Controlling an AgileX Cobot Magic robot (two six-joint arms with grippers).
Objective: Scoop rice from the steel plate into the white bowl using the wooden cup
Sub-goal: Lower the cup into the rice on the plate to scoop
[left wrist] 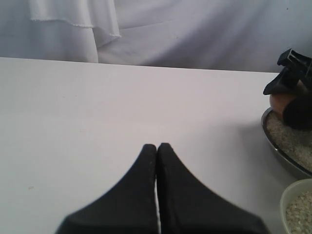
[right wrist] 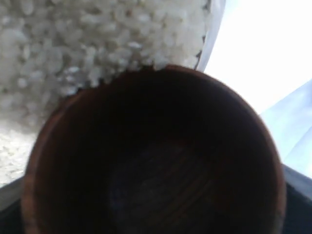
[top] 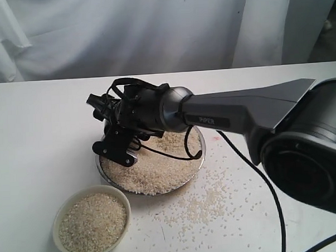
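"PIPER" in white letters on the dark grey tapered arm link (top: 241,109). One word only. Nothing else readable.

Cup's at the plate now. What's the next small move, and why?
Probably push the wooden cup forward into the rice: its inside looks dark and empty, and its rim sits right against the heap on the steel plate.
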